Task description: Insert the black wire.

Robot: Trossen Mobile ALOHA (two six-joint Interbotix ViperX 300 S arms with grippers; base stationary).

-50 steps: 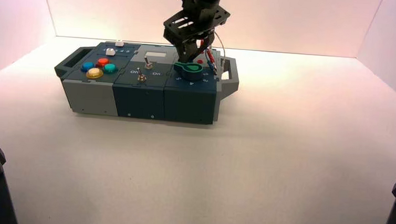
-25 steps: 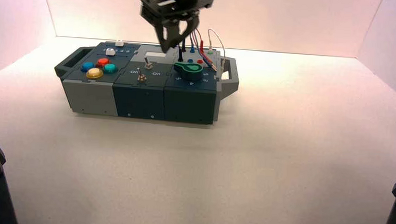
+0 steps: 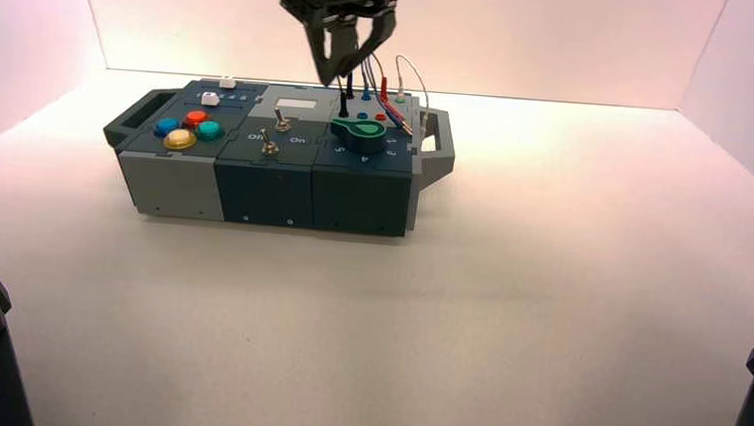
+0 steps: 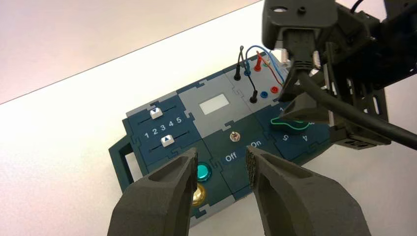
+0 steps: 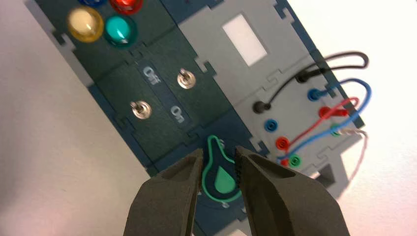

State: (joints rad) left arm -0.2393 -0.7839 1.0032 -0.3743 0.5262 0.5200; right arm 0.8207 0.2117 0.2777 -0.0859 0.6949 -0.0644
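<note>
Box lettered "Off", "On" lies below right gripper.

In the high view, the arm of right gripper is cut off at twelve o'clock. In the left wrist view, this gripper partly hides the knob, at the box's three o'clock.

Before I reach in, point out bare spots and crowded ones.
Bare: the table right of the box and in front. Crowded: the far right panel, with wires and the right end effector above.
</note>
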